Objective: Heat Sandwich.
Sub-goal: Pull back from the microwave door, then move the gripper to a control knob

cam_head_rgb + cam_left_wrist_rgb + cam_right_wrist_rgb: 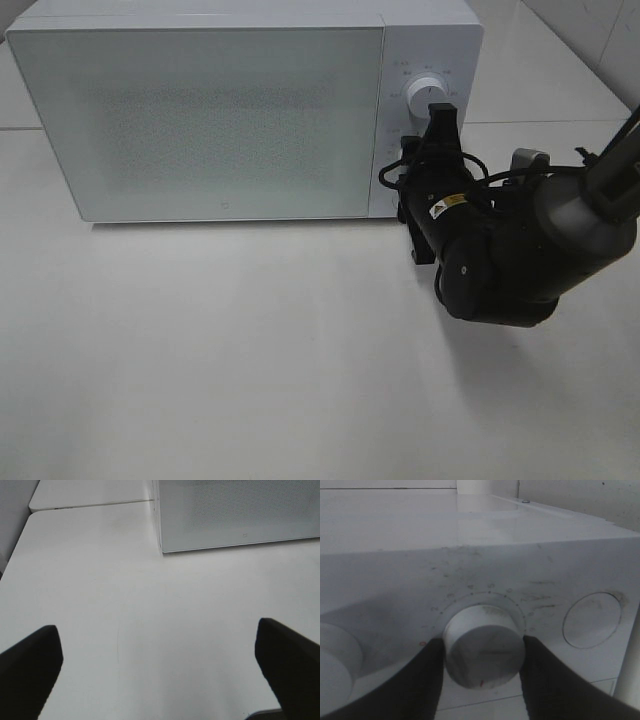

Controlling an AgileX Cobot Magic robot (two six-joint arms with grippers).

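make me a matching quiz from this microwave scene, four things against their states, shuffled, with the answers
Things
1 door
2 left gripper
3 lower knob
4 top knob

States
a gripped by the right gripper
b open, over bare table
c shut
d untouched, just above the gripper in the high view

Pairs: 1-c, 2-b, 3-a, 4-d
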